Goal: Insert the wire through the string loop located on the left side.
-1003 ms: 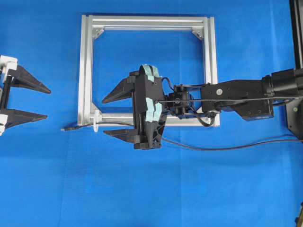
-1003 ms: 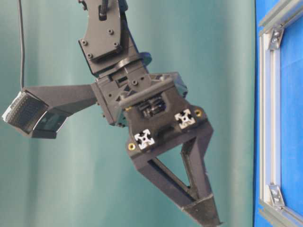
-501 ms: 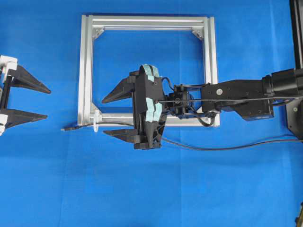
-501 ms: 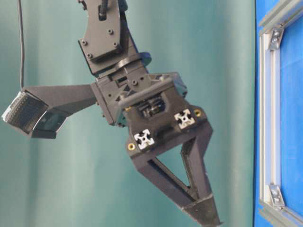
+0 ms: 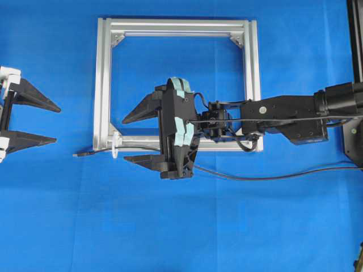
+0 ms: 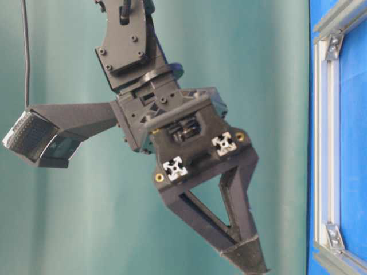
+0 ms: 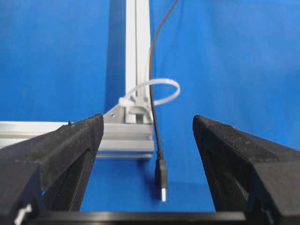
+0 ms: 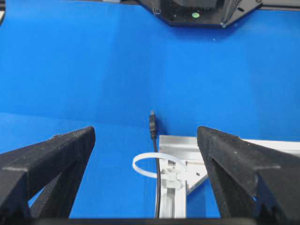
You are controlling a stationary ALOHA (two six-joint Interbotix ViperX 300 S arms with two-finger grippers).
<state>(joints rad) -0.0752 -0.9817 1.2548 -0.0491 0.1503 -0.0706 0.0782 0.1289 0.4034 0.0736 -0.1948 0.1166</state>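
The wire [image 5: 136, 148] is a thin black cable lying along the frame's near bar. It passes through the string loop [image 5: 115, 146], a small whitish ring at the frame's lower-left corner. Its plug [image 5: 80, 153] lies on the cloth just left of the loop. In the left wrist view the plug [image 7: 161, 178] points toward me, with the string loop [image 7: 157, 91] behind it. My left gripper [image 5: 57, 123] is open at the far left, apart from the plug. My right gripper [image 5: 125, 140] is open above the wire, right of the loop, holding nothing. In the right wrist view the wire [image 8: 157, 197] runs through the string loop [image 8: 157, 166].
A square silver aluminium frame [image 5: 176, 27] lies on the blue cloth. The wire trails right under the right arm [image 5: 283, 116] toward the edge [image 5: 272, 177]. A black post [image 5: 355, 34] stands at the right border.
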